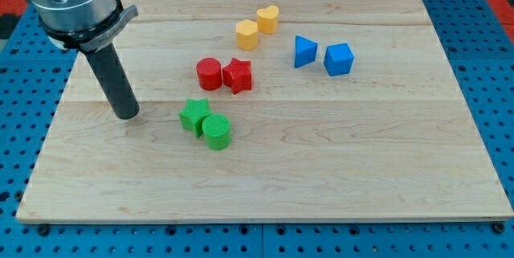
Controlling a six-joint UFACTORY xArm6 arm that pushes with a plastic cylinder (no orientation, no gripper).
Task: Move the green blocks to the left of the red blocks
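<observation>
Green star block [193,116] and green cylinder [216,132] touch, below the red cylinder [209,73] and red star [238,75] on the wooden counter [385,169]. My tip [127,116] stands left of the green star, apart; no jawed end effector shows.

green star block [193,116]: lies flat, to the view's right of my tip [127,116], near it
green cylinder block [216,132]: upright, touching the star, farther right and slightly lower
red cylinder block [209,73]: upright, up-right of my tip
red star block [238,75]: flat, touching the red cylinder's right side
</observation>
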